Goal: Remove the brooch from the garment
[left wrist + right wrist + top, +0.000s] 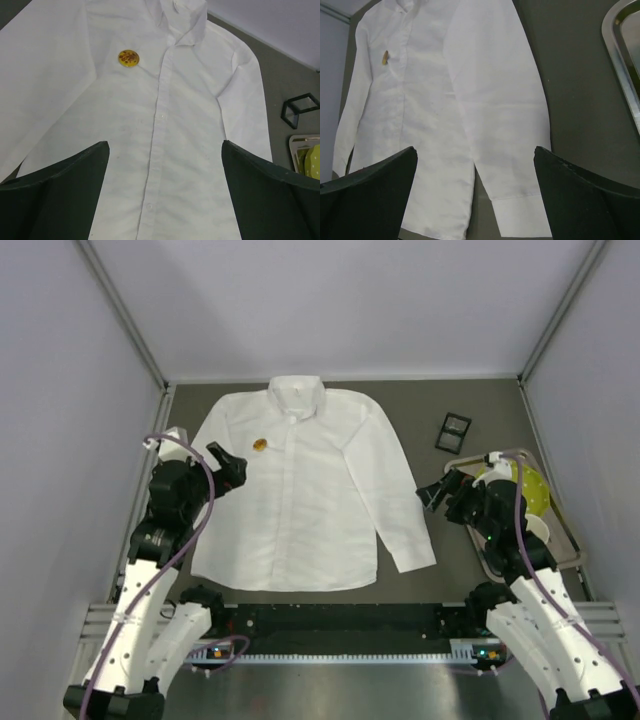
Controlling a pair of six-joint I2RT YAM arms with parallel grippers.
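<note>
The garment (300,490), a white long-sleeved collared shirt, lies flat and buttoned on the dark table, collar at the far side. The brooch (259,446), a tiny round orange-gold pin, sits on its chest left of the button placket. The brooch also shows in the left wrist view (128,58) and edge-on in the right wrist view (385,57). My left gripper (232,465) is open and empty above the shirt's left sleeve, near the brooch. My right gripper (436,492) is open and empty just right of the right sleeve.
A small black square box (453,431) lies on the table right of the shirt. A metal tray (560,540) holding a yellow-green object (535,490) stands at the right edge. Grey walls enclose the table on three sides.
</note>
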